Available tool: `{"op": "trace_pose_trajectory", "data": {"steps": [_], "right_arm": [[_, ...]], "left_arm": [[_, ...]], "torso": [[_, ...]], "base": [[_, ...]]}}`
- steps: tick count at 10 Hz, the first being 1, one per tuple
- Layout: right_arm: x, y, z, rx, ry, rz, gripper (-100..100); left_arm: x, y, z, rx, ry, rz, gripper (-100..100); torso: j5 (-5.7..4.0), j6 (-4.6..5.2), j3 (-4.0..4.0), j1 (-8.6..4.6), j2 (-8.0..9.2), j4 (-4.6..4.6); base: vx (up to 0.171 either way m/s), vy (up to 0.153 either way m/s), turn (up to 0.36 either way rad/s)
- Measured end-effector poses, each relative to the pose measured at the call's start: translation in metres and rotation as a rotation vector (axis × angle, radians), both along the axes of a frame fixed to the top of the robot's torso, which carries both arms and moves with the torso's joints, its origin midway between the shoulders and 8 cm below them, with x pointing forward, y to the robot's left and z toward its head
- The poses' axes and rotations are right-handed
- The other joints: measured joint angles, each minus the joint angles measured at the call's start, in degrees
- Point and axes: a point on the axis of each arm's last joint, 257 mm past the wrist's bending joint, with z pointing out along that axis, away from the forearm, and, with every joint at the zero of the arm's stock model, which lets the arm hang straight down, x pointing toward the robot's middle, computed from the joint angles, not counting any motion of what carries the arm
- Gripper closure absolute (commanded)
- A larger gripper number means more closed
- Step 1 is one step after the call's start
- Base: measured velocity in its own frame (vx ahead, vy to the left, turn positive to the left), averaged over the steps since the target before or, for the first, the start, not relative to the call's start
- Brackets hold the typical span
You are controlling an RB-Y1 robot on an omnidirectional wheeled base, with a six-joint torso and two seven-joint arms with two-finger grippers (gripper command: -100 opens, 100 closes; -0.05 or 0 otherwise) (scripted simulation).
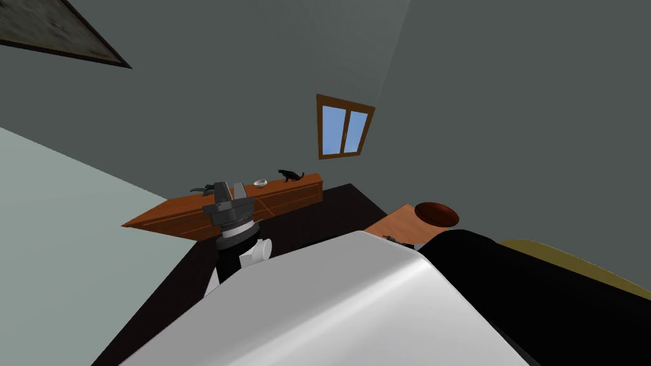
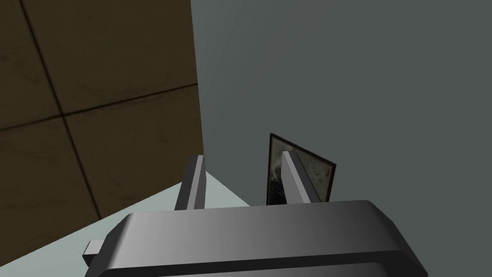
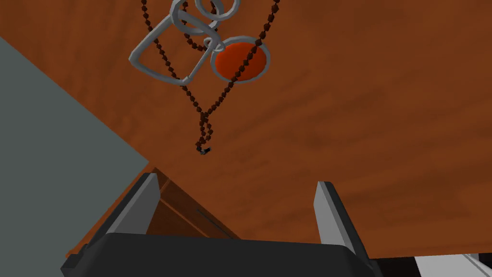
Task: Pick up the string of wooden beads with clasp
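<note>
Nearly there: close in on the clasp end

The right gripper (image 3: 238, 179) hangs over the wooden worktop (image 3: 360, 120), its fingers spread wide with nothing between them. The string of beads (image 3: 203, 117) lies ahead of the fingertips and apart from them. Its two strands cross and end in a small dark clasp (image 3: 202, 150), the part nearest the gripper. Further on, the strands run across a red tag (image 3: 240, 61) on metal rings. I'd advance, centre on the crossed tail, drop low and pinch there, clear of the rings. The left gripper (image 2: 243, 156) is raised aside, its gap narrower, empty.
</note>
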Motion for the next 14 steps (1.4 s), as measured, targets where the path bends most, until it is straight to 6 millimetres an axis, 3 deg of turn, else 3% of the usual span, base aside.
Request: {"op": "trace_pose_trajectory", "data": {"steps": [1, 2, 6, 7, 11, 12, 13, 14], "right_arm": [[-0.001, -0.001, 0.0, -0.006, 0.002, 0.004, 0], [-0.001, -0.001, 0.0, -0.005, 0.002, 0.003, -100], [0.0, -0.002, -0.016, -0.008, -0.004, -0.058, -100], [0.0, -0.003, -0.016, -0.008, -0.004, -0.06, 100], [0.004, -0.006, -0.015, -0.015, -0.01, -0.058, 100], [0.004, -0.006, -0.015, -0.015, -0.009, -0.058, 0], [0.004, -0.006, -0.015, -0.015, -0.009, -0.058, 100], [0.003, -0.004, -0.013, -0.012, -0.008, -0.05, 100]], "left_arm": [[0.0, 0.0, 0.0, 0.0, 0.0, 0.0, 0], [0.0, 0.0, 0.0, 0.0, 0.0, 0.0, 0], [0.0, 0.0, 0.0, 0.0, 0.0, 0.0, 0], [0.0, 0.0, 0.0, 0.0, 0.0, 0.0, 0], [0.0, 0.0, 0.0, 0.0, 0.0, 0.0, 0], [0.0, 0.0, 0.0, 0.0, 0.0, 0.0, 0], [0.0, 0.0, 0.0, 0.0, 0.0, 0.0, 0], [0.0, 0.0, 0.0, 0.0, 0.0, 0.0, 0]], "torso": [[0.05, 0.04, 0.02, 0.33, 0.05, 0.01], [0.12, 0.04, 0.06, 0.6, 0.1, 0.02], [0.16, 0.03, 0.25, 0.71, 0.44, 0.1], [0.16, 0.07, 0.19, 0.72, 0.32, 0.07], [-0.05, 0.19, 0.1, 0.69, 0.24, -0.04], [-0.06, 0.19, 0.1, 0.69, 0.24, -0.03], [-0.06, 0.19, 0.1, 0.68, 0.24, -0.03], [-0.05, 0.3, 0.05, 0.71, 0.16, -0.07]], "base": [[0.004, -0.018, -0.005], [-0.037, -0.011, 0.133], [-0.071, -0.009, 0.153], [-0.006, -0.002, -0.007], [0.001, -0.002, 0.005], [0.0, 0.0, 0.0], [0.045, 0.006, -0.217], [0.099, 0.022, -0.276]]}}
